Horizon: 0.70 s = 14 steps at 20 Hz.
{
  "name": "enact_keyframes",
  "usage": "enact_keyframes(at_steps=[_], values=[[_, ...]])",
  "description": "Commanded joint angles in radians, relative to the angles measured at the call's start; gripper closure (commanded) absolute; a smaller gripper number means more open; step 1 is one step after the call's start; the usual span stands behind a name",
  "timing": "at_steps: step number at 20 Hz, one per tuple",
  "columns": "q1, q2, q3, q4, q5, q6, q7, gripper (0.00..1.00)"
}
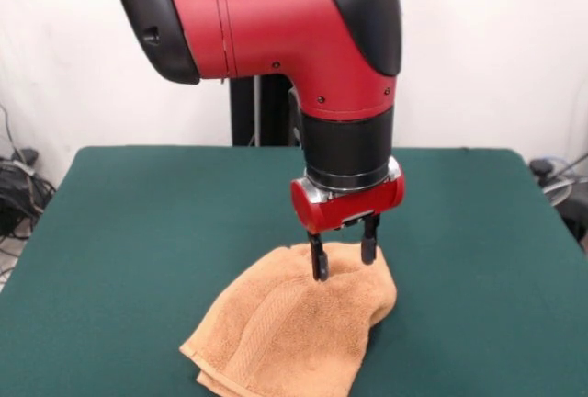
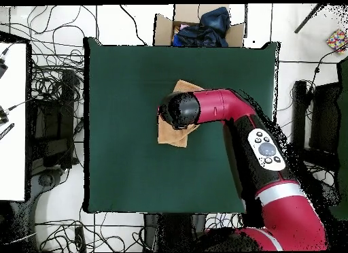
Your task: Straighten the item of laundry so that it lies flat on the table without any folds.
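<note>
The gripper [image 1: 344,258] is down on the towel [image 1: 294,328], fingers spread apart with cloth humped between them. The towel lies folded and rumpled on the table [image 1: 138,232], toward its near edge.

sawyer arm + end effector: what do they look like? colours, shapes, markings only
Arm: glossy red rounded shells, black joint caps, small dark screw heads, a black cylindrical wrist collar. Overhead, a white oval button panel sits on the link. End effector: red cylindrical body with silver trim and two thin black fingers. No loose cables visible on the arm.
</note>
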Motion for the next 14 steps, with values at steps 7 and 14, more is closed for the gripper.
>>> enact_keyframes(at_steps=[7, 14], values=[[-0.015, 0.006, 0.005, 0.005, 0.036, 0.112, -0.025, 0.0], [0.007, 0.273, -0.011, -0.425, -0.022, 0.18, -0.102, 0.0]])
